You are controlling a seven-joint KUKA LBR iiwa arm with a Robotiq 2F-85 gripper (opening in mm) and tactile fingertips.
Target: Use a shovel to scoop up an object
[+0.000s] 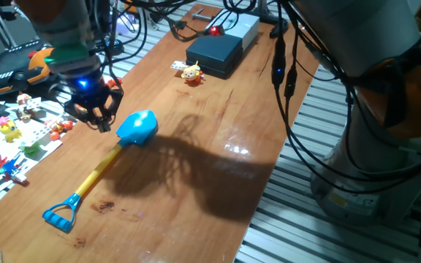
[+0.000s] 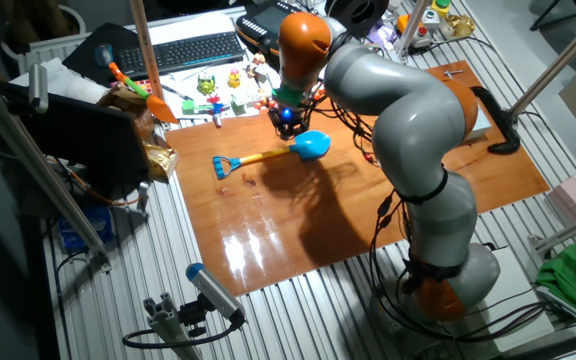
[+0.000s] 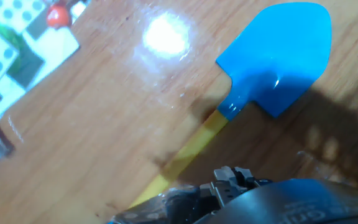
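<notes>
The shovel (image 1: 101,169) lay flat on the wooden table (image 1: 218,146), blade toward one o'clock, while the gripper (image 1: 93,109), jaws shut and empty, hovered beside the blade, seemingly positioning to grasp it, with the yellow object (image 1: 191,72) well apart at one o'clock.

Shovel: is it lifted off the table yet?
No, the shovel lies flat on the table, with the pincer beside its blade.
</notes>
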